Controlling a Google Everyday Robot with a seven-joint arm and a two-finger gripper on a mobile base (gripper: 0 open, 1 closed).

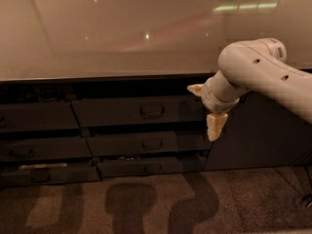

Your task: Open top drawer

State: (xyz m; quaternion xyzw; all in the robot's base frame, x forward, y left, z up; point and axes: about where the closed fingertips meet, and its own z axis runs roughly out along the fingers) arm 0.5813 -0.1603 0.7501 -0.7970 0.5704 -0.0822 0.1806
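Observation:
The top drawer (117, 112) is the wide dark grey front just under the countertop, with a small dark loop handle (152, 111) at its centre. My gripper (205, 107) hangs on the white arm (258, 72) in front of the drawer's right end, well right of the handle. It is open: one pale fingertip (196, 88) points left at the drawer's top edge and the other finger (215, 126) hangs down below its bottom edge. Nothing is between them.
Two shallower drawers (151, 144) sit below the top one, the lowest (152, 167) pulled out a little. More drawers (34, 117) fill the left column. A dark cabinet door (263, 135) stands on the right. A pale countertop (122, 33) runs above and carpet (146, 204) lies below.

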